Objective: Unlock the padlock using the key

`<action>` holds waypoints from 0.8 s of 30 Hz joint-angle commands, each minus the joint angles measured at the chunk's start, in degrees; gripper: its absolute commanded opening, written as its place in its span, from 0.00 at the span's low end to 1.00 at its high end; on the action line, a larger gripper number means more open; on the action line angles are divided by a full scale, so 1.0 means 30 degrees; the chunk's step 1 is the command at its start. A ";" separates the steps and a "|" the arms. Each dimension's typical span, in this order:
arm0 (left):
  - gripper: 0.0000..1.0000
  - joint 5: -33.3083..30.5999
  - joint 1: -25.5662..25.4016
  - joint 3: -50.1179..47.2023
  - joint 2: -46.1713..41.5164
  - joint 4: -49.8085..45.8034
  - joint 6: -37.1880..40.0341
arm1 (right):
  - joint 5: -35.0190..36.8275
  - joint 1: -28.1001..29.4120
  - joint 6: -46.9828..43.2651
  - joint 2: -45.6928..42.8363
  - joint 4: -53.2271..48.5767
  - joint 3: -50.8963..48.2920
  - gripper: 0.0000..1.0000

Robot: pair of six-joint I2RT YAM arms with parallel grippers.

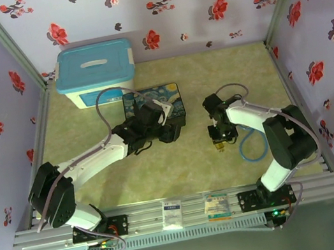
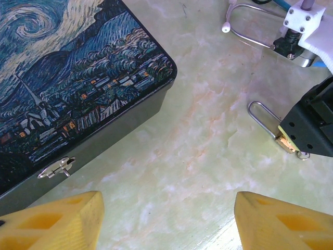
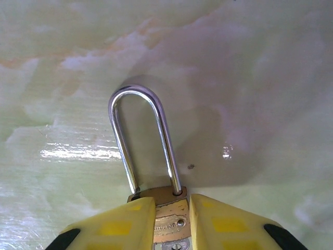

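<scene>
The brass padlock (image 3: 170, 219) lies flat on the green table with its silver shackle shut and pointing away from my right gripper (image 3: 173, 200). The yellow fingers stand a little apart over the padlock's body, the left one covering its corner. In the left wrist view the padlock (image 2: 285, 141) sticks out from under the black right gripper (image 2: 312, 125). A small metal ring (image 2: 303, 154) shows at its base, and I cannot tell whether it is the key. My left gripper (image 2: 169, 219) hovers open and empty beside the painted box (image 2: 67, 78). From above, the right gripper (image 1: 219, 138) sits right of centre.
The Starry-Night box (image 1: 153, 101) sits mid-table under my left gripper (image 1: 169, 131), its latch facing the front. A blue-lidded bin (image 1: 96, 72) stands at the back left. The stethoscope (image 1: 251, 145) with blue tubing lies beside the right arm. Two packets (image 1: 171, 213) rest on the front rail.
</scene>
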 commanded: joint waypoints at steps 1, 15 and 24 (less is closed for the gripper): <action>0.68 -0.0459 -0.0100 -0.0260 0.0159 -0.0275 0.0398 | 0.1149 -0.0004 0.0461 0.0328 -0.0077 -0.0535 0.25; 0.97 -0.2267 -0.0067 -0.0433 -0.2448 -0.0678 -0.0041 | 0.1974 -0.0206 0.1370 -0.4512 0.0909 -0.0013 0.62; 1.00 -0.8113 0.2686 -0.4511 -0.9751 0.0333 -0.0644 | 0.5466 -0.2434 -0.0771 -0.8913 0.3425 0.0086 0.99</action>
